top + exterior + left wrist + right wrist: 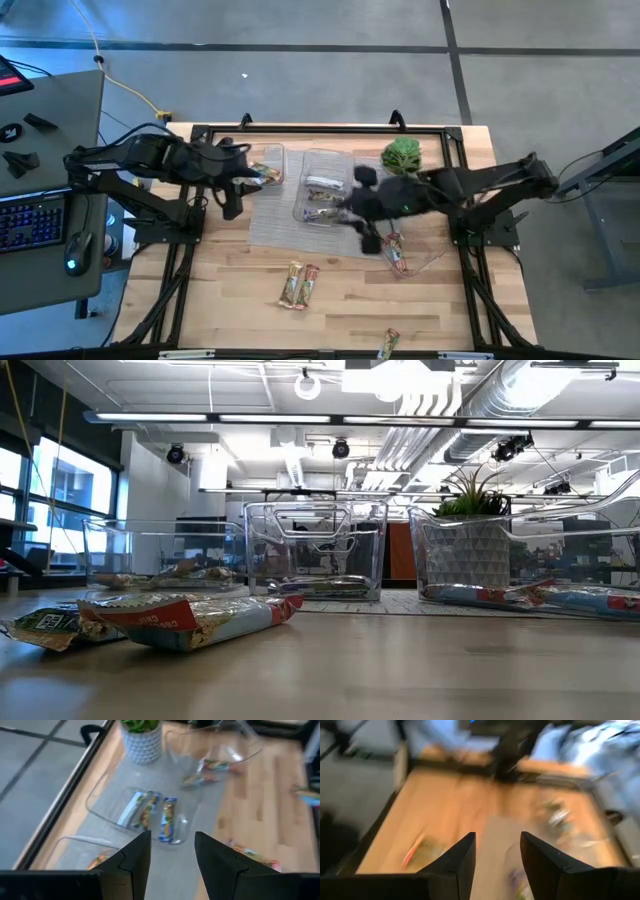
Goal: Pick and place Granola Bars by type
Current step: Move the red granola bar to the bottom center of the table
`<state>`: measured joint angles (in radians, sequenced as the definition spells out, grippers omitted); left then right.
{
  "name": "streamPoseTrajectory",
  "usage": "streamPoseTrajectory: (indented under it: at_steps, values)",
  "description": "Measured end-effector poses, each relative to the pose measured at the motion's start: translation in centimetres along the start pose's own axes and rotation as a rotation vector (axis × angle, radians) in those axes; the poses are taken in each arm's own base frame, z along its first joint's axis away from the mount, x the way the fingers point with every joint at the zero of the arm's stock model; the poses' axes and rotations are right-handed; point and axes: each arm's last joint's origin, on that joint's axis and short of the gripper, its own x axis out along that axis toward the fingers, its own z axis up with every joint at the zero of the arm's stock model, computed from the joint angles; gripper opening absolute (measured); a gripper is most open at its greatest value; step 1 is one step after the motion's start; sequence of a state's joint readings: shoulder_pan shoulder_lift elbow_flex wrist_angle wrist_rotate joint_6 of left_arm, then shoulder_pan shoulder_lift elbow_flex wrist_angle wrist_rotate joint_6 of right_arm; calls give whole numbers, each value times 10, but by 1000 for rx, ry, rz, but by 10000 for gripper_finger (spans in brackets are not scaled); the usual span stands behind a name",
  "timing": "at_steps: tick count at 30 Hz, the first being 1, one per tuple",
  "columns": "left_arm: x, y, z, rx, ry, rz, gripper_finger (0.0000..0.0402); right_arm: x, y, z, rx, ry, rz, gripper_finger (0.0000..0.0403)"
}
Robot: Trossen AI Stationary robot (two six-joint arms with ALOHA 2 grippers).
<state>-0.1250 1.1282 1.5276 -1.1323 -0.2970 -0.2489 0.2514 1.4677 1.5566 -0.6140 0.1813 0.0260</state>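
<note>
Right end effector (372, 236) parted, empty, hovers beside middle tray (322, 186); left end effector (232, 190) parted, empty, near left tray (266, 165). Granola bars (298, 284) loose on worktop (240, 290). Advice: centre over one bar, descend square, match wrapper to tray.

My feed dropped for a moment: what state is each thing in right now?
Left end effector: open, empty, above the mat.
Right end effector: open, empty.
Middle tray: upright, holds bars.
Left tray: holds bars.
Right tray: holds two bars.
Loose bars: flat on the table, unsorted.
Plant: upright.
</note>
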Motion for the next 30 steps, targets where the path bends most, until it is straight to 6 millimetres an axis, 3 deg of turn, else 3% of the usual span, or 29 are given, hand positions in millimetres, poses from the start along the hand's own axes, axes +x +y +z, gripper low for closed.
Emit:
streamPoseTrajectory:
  at_steps: [6, 12, 16, 21, 24, 30]
  values:
    - [25, -6, -3, 89, 138, 62, 147, -7, 54, -27, -130, 237, 260, 138]
    - [51, -15, -2, 110, 235, 62, 147, -5, 119, -49, -136, 377, 499, 137]
    - [63, -20, 0, 120, 254, 64, 147, -2, 164, -71, -229, 446, 550, 125]
    - [70, -22, 0, 127, 266, 70, 147, 16, 211, -104, -370, 497, 509, 67]
    - [70, -22, 2, 114, 252, 67, 147, 31, 230, -119, -354, 522, 524, 14]
    - [71, -23, 3, 105, 235, 57, 147, 58, 259, -136, -364, 462, 655, 13]
